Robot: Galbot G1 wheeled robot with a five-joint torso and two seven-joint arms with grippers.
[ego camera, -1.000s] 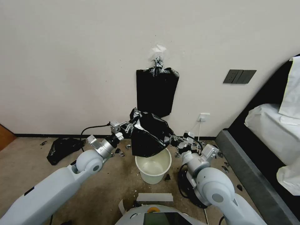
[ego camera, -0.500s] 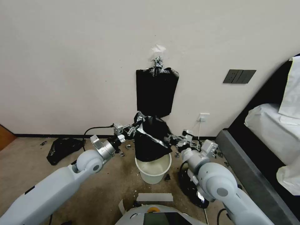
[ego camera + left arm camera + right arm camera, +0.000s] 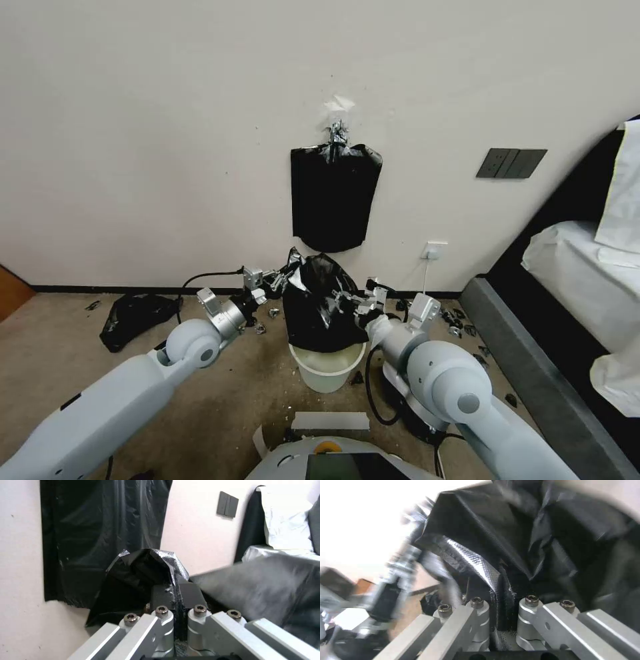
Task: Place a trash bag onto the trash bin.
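head looks down; both wrists close on trash bag.

This looks like a bedroom in a home or hotel: a bed with white bedding in a dark frame stands along the right side, a plain off-white wall carries a dark switch panel and a white power socket, and worn beige carpet littered with small scraps covers the floor, with a wooden door edge at the far left
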